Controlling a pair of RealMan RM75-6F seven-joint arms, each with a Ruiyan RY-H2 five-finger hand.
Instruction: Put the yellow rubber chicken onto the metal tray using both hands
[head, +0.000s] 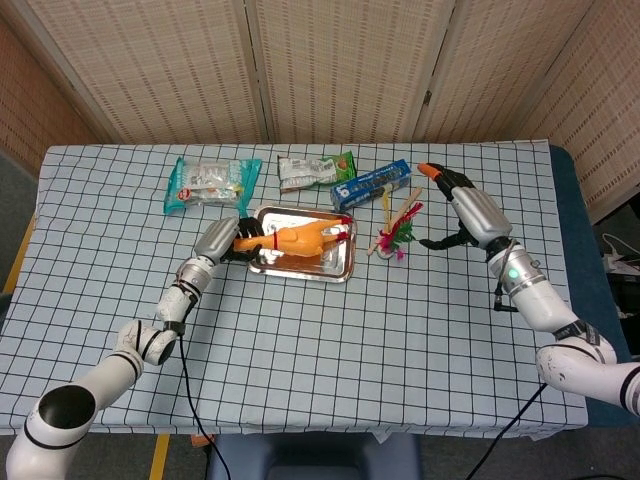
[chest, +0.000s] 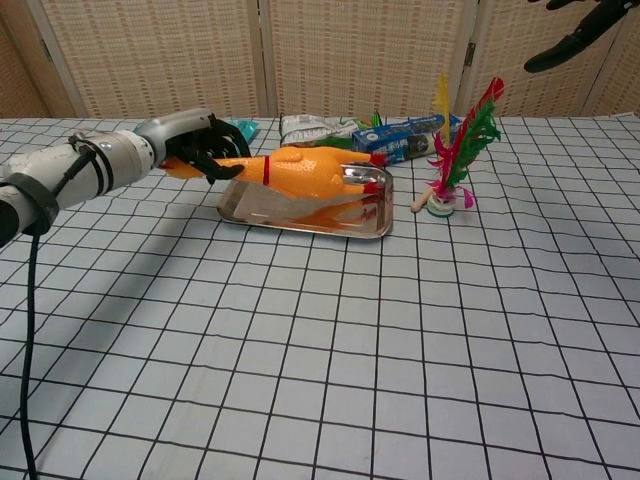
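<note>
A table (head: 300, 350) fills most of the room, covered by a white cloth (chest: 330, 380) with a black grid of squares. Behind it stand tall folding screens (head: 340, 65) — woven, tan, with brown wooden frames. The floor (head: 20, 215) at the sides is grey — a yellow stripe (head: 158, 457) shows below.

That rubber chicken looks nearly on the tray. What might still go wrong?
The left hand grips the chicken by its head end, which overhangs the metal tray rim, so it might slide off on release. Pulling away could nudge the tray.
</note>
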